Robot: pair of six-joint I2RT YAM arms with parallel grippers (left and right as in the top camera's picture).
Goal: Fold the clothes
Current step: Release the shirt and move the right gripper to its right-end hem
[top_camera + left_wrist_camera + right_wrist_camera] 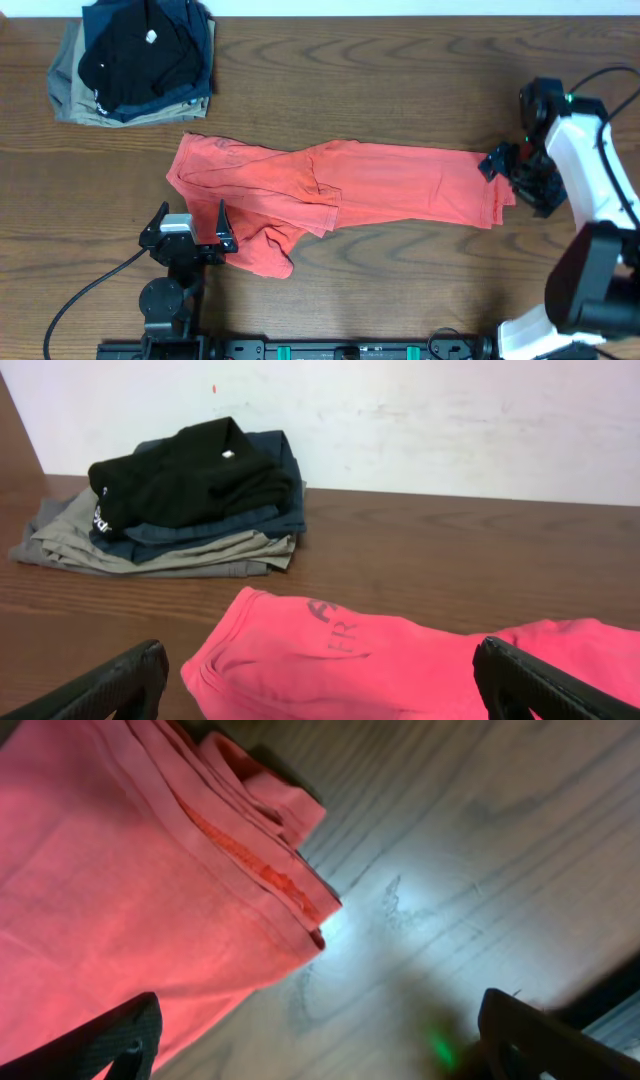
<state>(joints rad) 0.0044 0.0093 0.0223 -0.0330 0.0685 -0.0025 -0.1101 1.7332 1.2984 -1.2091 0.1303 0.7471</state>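
The clothes are one coral-red T-shirt [400,185] lying crumpled in a long band across the middle of the table, with part of it folded over itself. My left gripper [192,213] stands open at the shirt's near left end. In the left wrist view its fingers straddle the cloth [400,670], which shows dark lettering. My right gripper [517,182] is open at the shirt's right end. In the right wrist view the hemmed edge [120,870] lies just ahead of the left finger [125,1035], and bare wood lies between the jaws. Neither gripper holds anything.
A stack of folded black, navy and khaki garments [135,60] sits at the back left corner, also in the left wrist view [180,500]. A white wall runs behind the wooden table [400,70]. The arm bases stand at the front edge.
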